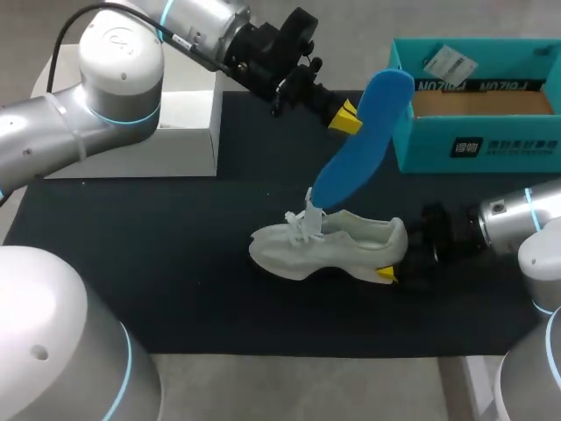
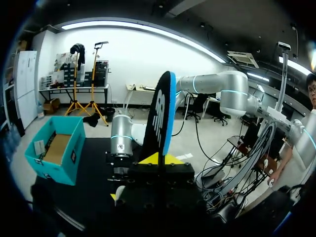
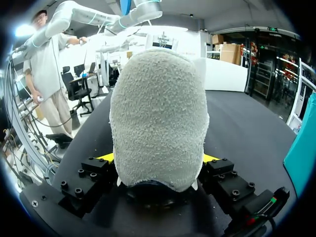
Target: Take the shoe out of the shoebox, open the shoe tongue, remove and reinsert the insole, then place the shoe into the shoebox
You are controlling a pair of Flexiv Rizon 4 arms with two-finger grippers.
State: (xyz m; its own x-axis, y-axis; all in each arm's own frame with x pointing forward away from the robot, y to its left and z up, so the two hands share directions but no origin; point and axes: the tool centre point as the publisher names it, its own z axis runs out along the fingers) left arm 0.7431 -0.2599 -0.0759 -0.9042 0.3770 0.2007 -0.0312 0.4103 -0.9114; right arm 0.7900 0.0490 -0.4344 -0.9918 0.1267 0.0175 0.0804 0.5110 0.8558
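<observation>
Clenched edge-on in the left gripper (image 1: 348,117) at upper centre, the insole (image 1: 364,140) slanted down to the shoe (image 1: 333,244) mouth mid-frame, while the right gripper (image 1: 396,256) grasped the heel, toe pointing left.

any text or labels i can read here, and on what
On the shoebox: white print on its side wall, too blurred to read.
On the tag inside it: too small to read.
On the insole: a white mark, not legible.
On the shoe: a white tongue label with dark print, too small to read surely.
</observation>
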